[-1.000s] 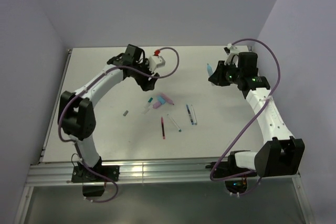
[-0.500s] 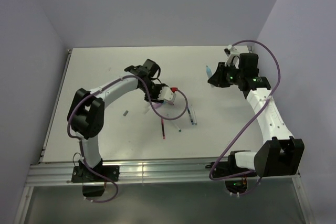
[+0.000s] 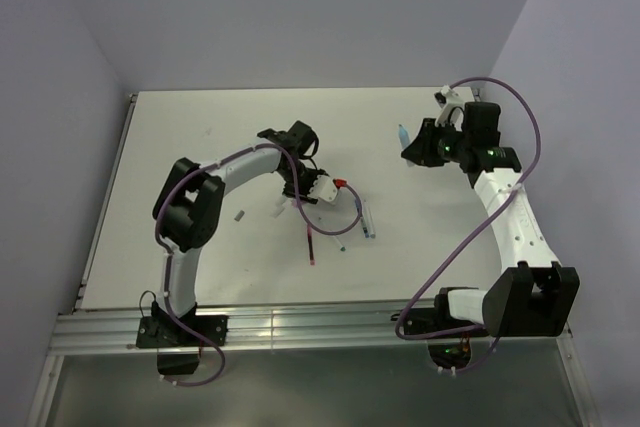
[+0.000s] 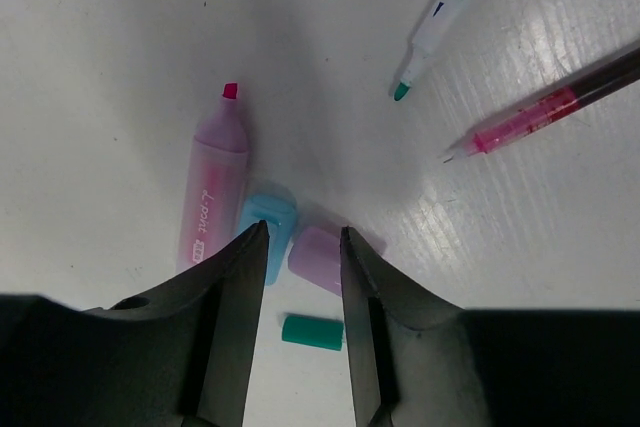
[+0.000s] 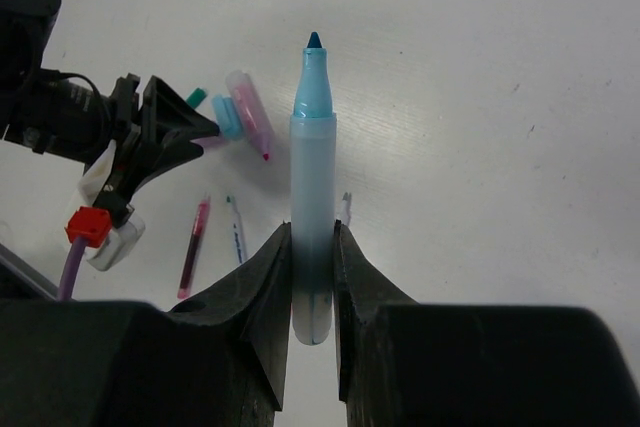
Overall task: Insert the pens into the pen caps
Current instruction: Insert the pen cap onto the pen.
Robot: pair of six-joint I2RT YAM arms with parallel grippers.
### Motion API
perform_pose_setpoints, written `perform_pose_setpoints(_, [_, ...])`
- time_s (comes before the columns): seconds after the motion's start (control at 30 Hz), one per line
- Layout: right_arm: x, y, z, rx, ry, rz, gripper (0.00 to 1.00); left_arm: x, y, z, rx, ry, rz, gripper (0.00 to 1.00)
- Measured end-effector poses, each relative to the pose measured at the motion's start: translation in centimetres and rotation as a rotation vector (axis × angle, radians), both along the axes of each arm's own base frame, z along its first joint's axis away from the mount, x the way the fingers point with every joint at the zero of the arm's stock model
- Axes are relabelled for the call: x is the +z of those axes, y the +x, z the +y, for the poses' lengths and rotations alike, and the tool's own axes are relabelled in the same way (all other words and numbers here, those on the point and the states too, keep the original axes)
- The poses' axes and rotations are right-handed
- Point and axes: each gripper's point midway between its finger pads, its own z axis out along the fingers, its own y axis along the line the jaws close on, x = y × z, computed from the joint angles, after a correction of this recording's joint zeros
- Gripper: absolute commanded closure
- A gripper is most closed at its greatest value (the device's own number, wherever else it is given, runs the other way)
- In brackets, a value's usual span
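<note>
The blue pen (image 5: 312,147) has a bare tip and is held above the surface (image 5: 480,67) by the right pincer (image 5: 312,237), which is closed on its barrel. On the surface the pink pen (image 4: 213,197) lies uncapped. Just beside it the blue cap (image 4: 275,219), pink cap (image 4: 320,257) and teal cap (image 4: 312,332) lie loose. The left pincer (image 4: 300,235) hangs over the first two caps, jaws apart, gripping nothing. No pen looks capped, so I judge that all the work remains.
</note>
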Motion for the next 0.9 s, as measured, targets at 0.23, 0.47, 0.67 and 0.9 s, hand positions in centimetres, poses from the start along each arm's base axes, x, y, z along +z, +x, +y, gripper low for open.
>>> perform_pose_setpoints(0.23, [-0.2, -0.2, -0.4, 0.004, 0.005, 0.007, 1.0, 0.0, 0.7, 0.0, -0.003, 0.006, -0.034, 0.56])
perform_pose_setpoints(0.47, [-0.2, -0.4, -0.3, 0.012, 0.013, 0.009, 1.0, -0.8, 1.7, -0.4, -0.002, 0.016, -0.055, 0.58])
perform_pose_setpoints(0.67, [-0.2, -0.4, -0.3, 0.016, 0.015, 0.007, 1.0, -1.1, 2.2, -0.4, 0.001, 0.028, -0.065, 0.59])
perform_pose_setpoints(0.9, [-0.2, -0.4, -0.3, 0.017, 0.013, 0.01, 1.0, -2.1, 2.5, 0.0, -0.009, 0.063, -0.07, 0.61])
